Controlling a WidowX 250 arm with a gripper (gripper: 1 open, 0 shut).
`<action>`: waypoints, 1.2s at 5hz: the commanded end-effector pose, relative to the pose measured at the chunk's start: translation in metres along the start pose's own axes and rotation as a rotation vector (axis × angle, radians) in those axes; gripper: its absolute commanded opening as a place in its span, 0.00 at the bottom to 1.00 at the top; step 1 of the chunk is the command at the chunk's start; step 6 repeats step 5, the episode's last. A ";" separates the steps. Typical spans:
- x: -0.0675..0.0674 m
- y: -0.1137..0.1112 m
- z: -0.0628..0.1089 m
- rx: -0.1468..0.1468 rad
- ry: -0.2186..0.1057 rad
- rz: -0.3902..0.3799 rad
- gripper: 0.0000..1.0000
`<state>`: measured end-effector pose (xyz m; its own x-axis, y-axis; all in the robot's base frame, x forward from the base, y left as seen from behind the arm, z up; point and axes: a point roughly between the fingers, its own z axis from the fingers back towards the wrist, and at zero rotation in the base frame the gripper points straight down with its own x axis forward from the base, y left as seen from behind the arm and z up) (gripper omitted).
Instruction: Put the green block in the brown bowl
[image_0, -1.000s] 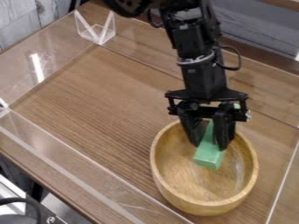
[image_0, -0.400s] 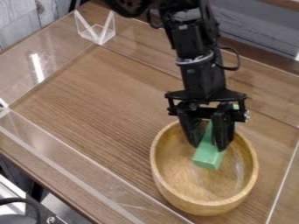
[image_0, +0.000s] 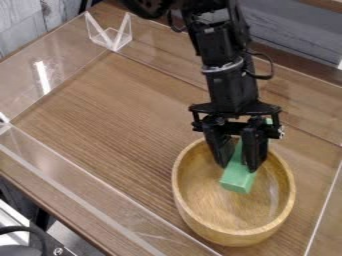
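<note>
The brown bowl (image_0: 201, 216) sits on the wooden table at the lower right of the camera view, wide and round with a thick rim. Inside it, the green block (image_0: 241, 176) stands tilted, its lower end down near the bowl's floor. My black gripper (image_0: 239, 152) reaches down from the upper middle into the bowl and is shut on the green block's upper end. The top of the block is hidden between the fingers.
A clear plastic wall (image_0: 40, 160) runs along the table's left and front edges. A small clear stand (image_0: 110, 33) is at the back left. The wood-grain tabletop (image_0: 107, 110) stretches left of the bowl.
</note>
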<state>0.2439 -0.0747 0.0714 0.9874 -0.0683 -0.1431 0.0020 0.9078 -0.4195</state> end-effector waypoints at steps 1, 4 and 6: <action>0.010 -0.003 0.013 -0.007 -0.044 -0.021 0.00; 0.010 -0.003 0.013 -0.017 -0.029 -0.037 0.00; 0.010 -0.002 0.013 -0.021 -0.025 -0.042 0.00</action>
